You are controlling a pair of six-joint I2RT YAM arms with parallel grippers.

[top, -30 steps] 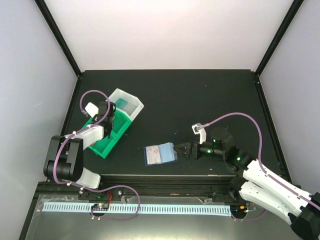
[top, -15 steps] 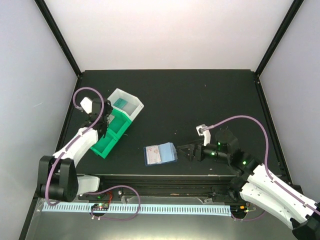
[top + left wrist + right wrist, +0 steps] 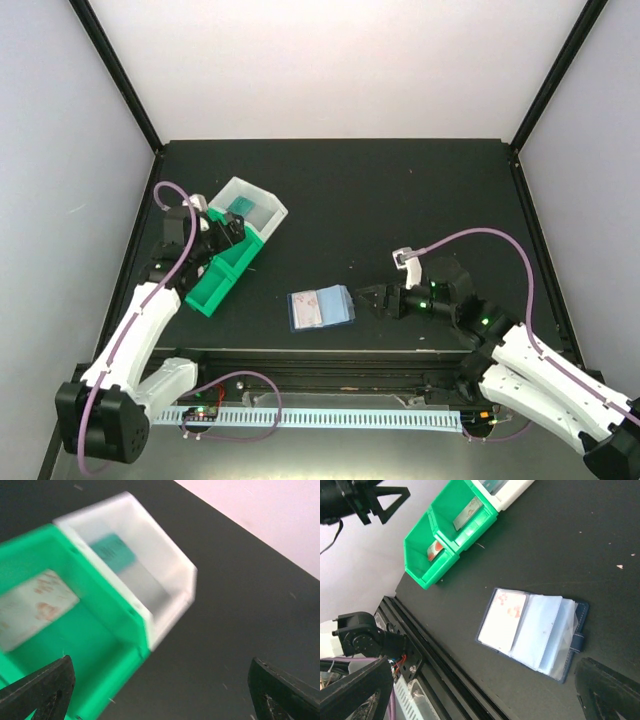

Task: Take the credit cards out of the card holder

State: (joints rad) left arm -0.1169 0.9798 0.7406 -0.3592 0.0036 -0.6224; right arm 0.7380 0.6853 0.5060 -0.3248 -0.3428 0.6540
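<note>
- The card holder (image 3: pixel 320 308) is laid open and flat, pockets upward, so that its contents can be reached.
- A pale card (image 3: pixel 504 617) is seen in its left half, judged not yet removed.
- The right gripper (image 3: pixel 366 299) is held just right of the holder, spread wide and empty, apparently lined up for a pull.
- The left gripper (image 3: pixel 228 230) is held well left of the holder over the green bin (image 3: pixel 212 293), also wide and empty.

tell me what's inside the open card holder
One pale card with red marks shows in the left pocket of the card holder. The right side is a stack of pale blue sleeves; any cards tucked between or under them are hidden.
</note>
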